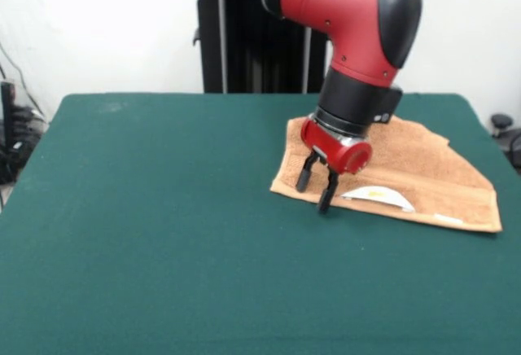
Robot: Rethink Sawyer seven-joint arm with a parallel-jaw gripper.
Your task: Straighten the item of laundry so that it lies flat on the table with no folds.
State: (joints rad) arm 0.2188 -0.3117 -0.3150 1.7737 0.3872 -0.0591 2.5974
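Observation:
The light-brown terry towel lies on the right side of the dark green table. It looks folded: its far right corner is turned in and its shape is uneven. A white label with a yellow mark lies near its front edge. My gripper hangs from the red and black arm over the towel's near left corner. Its two black fingers are apart and hold nothing. The tips sit at or just above the towel's front left edge.
The black pedestal stands at the table's far side. Dark equipment and cables stand off the table's left edge. A dark object sits beyond the right edge.

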